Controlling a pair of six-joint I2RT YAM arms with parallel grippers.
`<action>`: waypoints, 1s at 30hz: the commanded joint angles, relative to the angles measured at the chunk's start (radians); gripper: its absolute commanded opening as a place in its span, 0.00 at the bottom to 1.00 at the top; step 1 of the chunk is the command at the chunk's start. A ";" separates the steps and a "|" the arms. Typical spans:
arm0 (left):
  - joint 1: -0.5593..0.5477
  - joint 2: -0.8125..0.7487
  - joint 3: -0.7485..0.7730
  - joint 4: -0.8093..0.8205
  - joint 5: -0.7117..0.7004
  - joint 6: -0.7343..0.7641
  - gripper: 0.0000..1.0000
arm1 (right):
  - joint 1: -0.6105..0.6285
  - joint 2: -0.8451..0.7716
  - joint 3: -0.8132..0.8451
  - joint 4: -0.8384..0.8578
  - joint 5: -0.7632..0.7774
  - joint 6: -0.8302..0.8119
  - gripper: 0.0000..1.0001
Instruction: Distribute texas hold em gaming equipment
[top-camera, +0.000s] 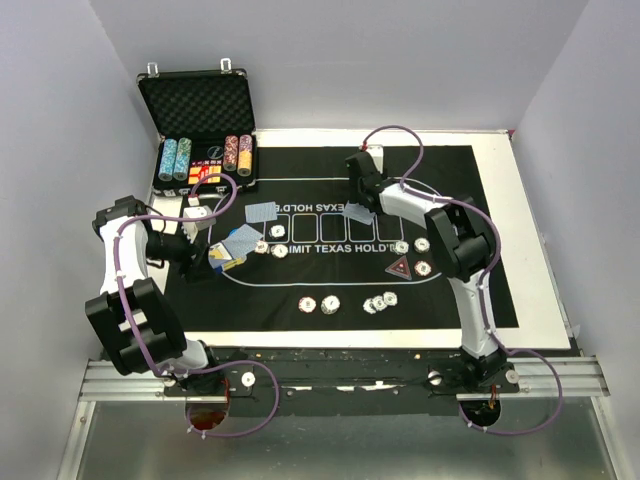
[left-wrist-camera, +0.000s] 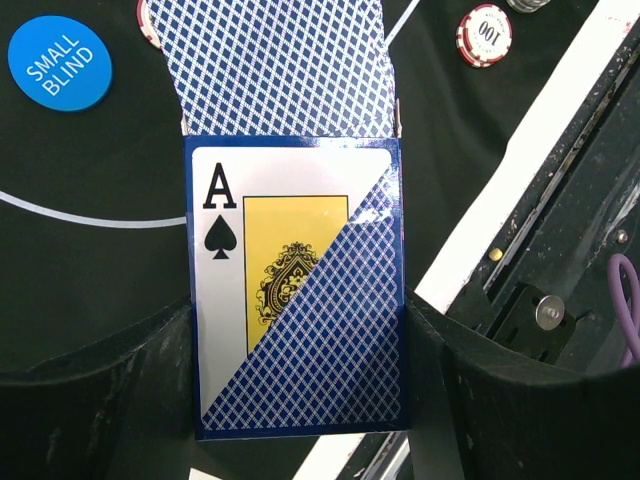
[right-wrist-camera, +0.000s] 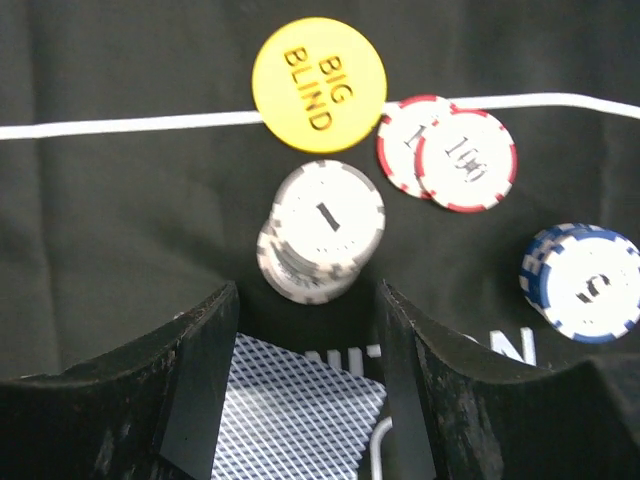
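Blue-backed cards are your risk here: your left gripper (left-wrist-camera: 298, 335) is clenched on the card box (left-wrist-camera: 300, 250), and one loose card (left-wrist-camera: 275, 65) juts from its top over the mat (left-wrist-camera: 80, 270), near the SMALL BLIND button (left-wrist-camera: 60, 62). Tilt or jolt the wrist and I judge it could slide out in the wrong spot. Your right gripper (right-wrist-camera: 307, 340) is released, jaws apart above a second card (right-wrist-camera: 300, 415) lying flat. Closing there may skid that card into the grey chip stack (right-wrist-camera: 320, 230) just beyond, beside the BIG BLIND button (right-wrist-camera: 318, 85)
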 joint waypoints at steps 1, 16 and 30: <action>0.008 0.001 0.033 -0.279 0.018 0.013 0.12 | 0.019 -0.093 -0.075 -0.059 -0.041 -0.041 0.64; 0.008 0.004 0.036 -0.278 0.024 0.017 0.12 | 0.120 -0.247 -0.349 -0.019 -0.081 0.126 0.58; 0.009 -0.011 0.019 -0.281 0.018 0.031 0.12 | 0.033 -0.103 -0.262 -0.036 -0.023 0.135 0.57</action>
